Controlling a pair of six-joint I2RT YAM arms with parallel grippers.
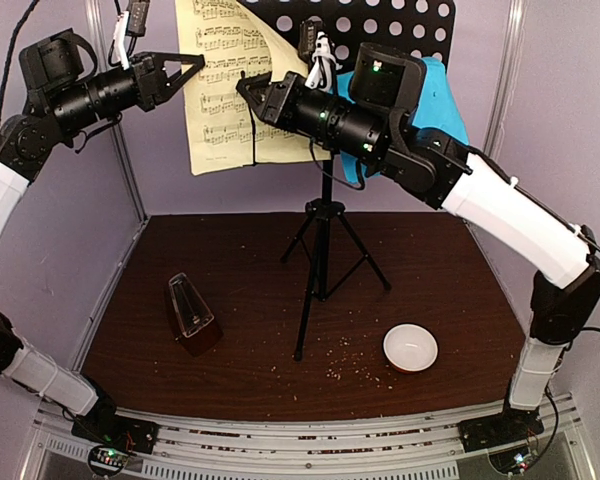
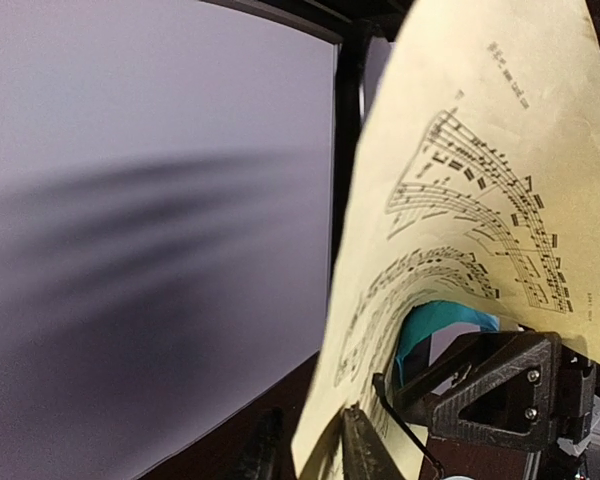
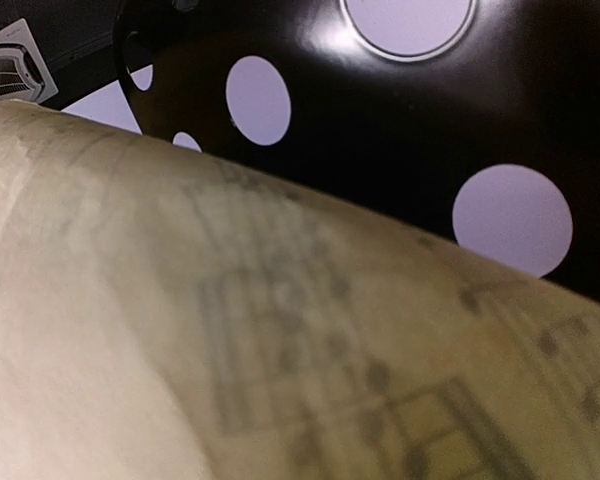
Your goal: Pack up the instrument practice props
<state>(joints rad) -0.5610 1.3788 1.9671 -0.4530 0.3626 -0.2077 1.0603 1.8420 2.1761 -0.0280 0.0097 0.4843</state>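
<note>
- The table [image 1: 230, 260] is dark brown wood, with both arms reaching over it from the near edge.
- The black tripod music stand [image 1: 322, 250] stands upright at the middle of the table, its legs spread out around it. Its perforated desk [image 1: 400, 25] is high at the far side.
- The pale yellow music sheet [image 1: 220, 110] lies against the left end of the desk and hangs below its lower edge. The left wrist view shows it bowed into a curve; the right wrist view shows it blurred and very close, with the desk's round holes behind it.
- The bright blue cloth or bag sits at the right end of the desk, mostly hidden behind the right arm.
- The left gripper [image 1: 198, 62] is at the left edge of the yellow sheet, fingers pointing right and tips touching the paper. I cannot tell whether they pinch it.
- The right gripper [image 1: 246, 88] meets the same sheet from the right, near its middle. Its fingers are out of its own camera's view, so I cannot tell whether it is clenched or released.
- The small brown metronome [image 1: 192, 318] stands upright near the table's left edge, toward the near side, under its clear cover.
- The round white bowl [image 1: 410, 348] sits near the near right corner.
- Brown crumbs [image 1: 345, 365] are scattered between the stand's near leg and the bowl.
</note>
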